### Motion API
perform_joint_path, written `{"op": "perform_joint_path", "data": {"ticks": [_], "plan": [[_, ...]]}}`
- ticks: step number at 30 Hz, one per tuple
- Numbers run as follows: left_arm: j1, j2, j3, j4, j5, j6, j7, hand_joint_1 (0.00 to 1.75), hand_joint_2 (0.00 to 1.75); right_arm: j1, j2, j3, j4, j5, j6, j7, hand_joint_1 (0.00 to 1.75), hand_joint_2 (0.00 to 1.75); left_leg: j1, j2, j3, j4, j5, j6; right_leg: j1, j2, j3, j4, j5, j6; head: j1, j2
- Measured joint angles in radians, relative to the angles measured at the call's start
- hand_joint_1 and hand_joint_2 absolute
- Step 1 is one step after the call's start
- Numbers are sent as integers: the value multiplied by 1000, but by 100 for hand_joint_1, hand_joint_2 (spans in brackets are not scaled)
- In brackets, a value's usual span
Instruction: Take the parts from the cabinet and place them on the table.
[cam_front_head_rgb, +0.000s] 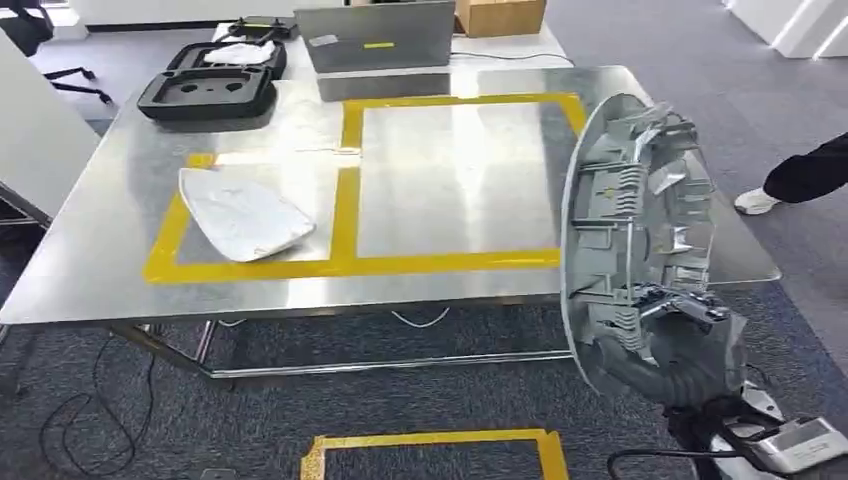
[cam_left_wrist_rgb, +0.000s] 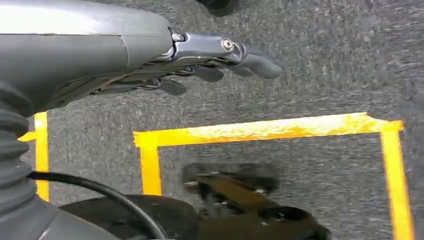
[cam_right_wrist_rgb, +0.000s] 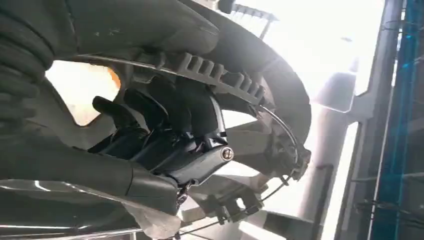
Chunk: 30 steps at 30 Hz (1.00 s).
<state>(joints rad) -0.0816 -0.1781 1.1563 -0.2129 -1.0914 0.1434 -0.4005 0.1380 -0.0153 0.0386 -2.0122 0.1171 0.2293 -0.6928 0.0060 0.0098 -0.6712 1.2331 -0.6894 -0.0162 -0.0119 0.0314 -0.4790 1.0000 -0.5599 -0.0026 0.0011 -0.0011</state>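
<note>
A large grey plastic part (cam_front_head_rgb: 635, 240), round-edged with ribs and clips on its inner side, stands upright on edge, held by the right hand (cam_front_head_rgb: 680, 325) at the right end of the desk (cam_front_head_rgb: 450, 180). A white flat part (cam_front_head_rgb: 243, 215) lies on the desk inside the left yellow-taped box.

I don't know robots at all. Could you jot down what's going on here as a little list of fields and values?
Right hand: the right hand grips a large grey ribbed part, held upright beside the table's right end
Left hand: the left hand hangs over grey carpet, holding nothing
Table: metal table marked with yellow tape boxes
Already on table: a white part inside the left tape box
Right tape box: nothing in it yet
Far end: black foam tray and a grey laptop
</note>
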Motion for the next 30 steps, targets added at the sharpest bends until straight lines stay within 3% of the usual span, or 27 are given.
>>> {"op": "perform_joint_path", "data": {"ticks": [1,2,3,4,5,7,9,10,11,12,13,14,15,16,17,18,19,20,22,23,24,25,27,28,29,30], "plan": [[1,1,2,0,0,0,0,0,175,-2,-3,5,12,3,0,0,175,175,0,0,1,-63,65,2,-1,2,22,0,-16,5,-2,0],[3,1,5,0,0,0,0,0,175,-4,-5,7,24,5,0,0,175,175,0,-3,0,-131,177,6,-1,3,39,-1,-33,7,-2,0],[8,3,6,0,0,0,0,0,175,-10,-8,10,41,6,1,0,175,175,-4,-8,-10,-159,263,11,2,6,56,7,-50,12,1,0],[8,3,6,0,0,0,1,0,175,-13,-12,13,52,8,3,-1,175,175,-6,-8,-1,-157,246,19,4,11,43,1,-61,22,0,0],[6,1,7,0,0,0,3,0,175,-16,-14,15,56,8,4,0,175,175,-7,-7,6,-159,246,23,3,11,52,-11,-71,27,1,0],[-1,1,7,0,0,0,2,0,175,-24,-21,18,63,7,4,0,175,175,-4,-7,18,-170,237,38,3,9,67,5,-53,40,2,0],[-4,1,7,0,0,0,0,0,175,-31,-25,21,72,7,5,0,175,175,3,-8,42,-187,230,49,2,-15,5,102,-41,51,8,0],[-4,1,7,0,0,0,0,0,175,-34,-27,22,76,7,5,0,175,175,3,-8,50,-192,224,52,1,-21,-50,179,-45,54,8,0],[-4,1,7,0,0,0,0,0,175,-33,-28,23,80,7,5,0,175,175,4,-8,59,-195,216,53,1,-23,-109,249,-74,56,8,0],[-3,0,7,0,0,0,0,0,175,-33,-31,23,83,8,5,0,175,175,5,-8,69,-196,205,52,0,-23,-158,291,-122,57,10,0],[-1,-1,7,0,-1,0,0,0,175,-34,-33,26,88,8,5,0,175,175,7,-9,84,-197,192,52,0,-23,-191,300,-164,59,11,0],[1,-2,7,0,-1,0,0,0,175,-34,-35,26,91,8,5,0,175,175,9,-9,100,-197,180,50,-1,-24,-207,286,-180,59,12,0],[2,-2,7,0,-1,0,0,0,175,-33,-35,27,95,8,5,0,175,175,12,-10,122,-197,163,47,-3,-25,-213,244,-169,61,12,0],[2,-3,7,0,0,0,0,0,175,-34,-35,28,97,8,5,0,175,175,15,-11,143,-197,147,42,-5,-28,-210,182,-118,64,12,0],[2,-3,7,0,0,0,0,0,175,-33,-35,29,100,8,5,0,175,175,17,-11,162,-197,133,35,-9,-34,-205,114,-34,68,13,0],[4,0,8,0,0,0,0,0,175,-32,-37,31,106,8,5,0,175,175,12,-12,166,-196,119,28,-13,-55,-206,69,102,70,19,0],[6,-1,7,0,-1,1,2,0,175,-36,-38,32,112,10,6,2,175,175,9,-13,177,-194,110,19,-6,-58,-211,65,98,52,21,0],[3,0,8,0,-1,5,5,0,175,-34,-39,34,114,17,5,6,175,175,8,-10,177,-196,108,13,-6,-47,-198,67,109,39,13,0],[0,0,8,0,-1,9,6,0,175,-48,-41,35,118,35,5,15,175,175,9,-7,181,-200,119,1,-7,-42,-197,63,105,33,12,0],[-6,0,8,0,-1,11,6,0,175,-52,-45,35,121,42,3,19,175,175,10,-7,163,-174,132,-6,-13,-41,-184,54,103,28,14,0],[-8,0,8,0,-1,12,5,0,175,-54,-45,35,126,50,-4,23,175,175,10,-7,125,-110,157,-9,-13,-42,-174,47,101,25,13,0],[-10,0,8,0,-1,12,4,0,175,-59,-45,35,132,58,-6,26,175,175,10,-7,81,-41,151,-11,-12,-42,-167,42,96,18,14,0],[-7,0,8,0,-2,13,2,0,175,-66,-46,42,141,68,-16,30,175,175,10,-7,-2,72,69,-12,-7,-38,-152,40,84,5,13,0],[-4,0,8,0,-2,13,2,0,175,-66,-49,45,146,73,-19,32,175,175,10,-7,-28,96,33,-10,-4,-34,-144,40,78,1,13,0],[-2,-1,8,0,-2,13,2,0,175,-66,-52,45,150,74,-23,32,175,175,9,-7,-38,90,32,-6,-1,-30,-135,40,71,-1,13,0],[-2,0,8,0,-3,13,2,0,175,-66,-53,45,153,79,-26,32,175,175,6,-7,-35,59,60,0,4,-27,-125,39,65,-3,13,0]]}}
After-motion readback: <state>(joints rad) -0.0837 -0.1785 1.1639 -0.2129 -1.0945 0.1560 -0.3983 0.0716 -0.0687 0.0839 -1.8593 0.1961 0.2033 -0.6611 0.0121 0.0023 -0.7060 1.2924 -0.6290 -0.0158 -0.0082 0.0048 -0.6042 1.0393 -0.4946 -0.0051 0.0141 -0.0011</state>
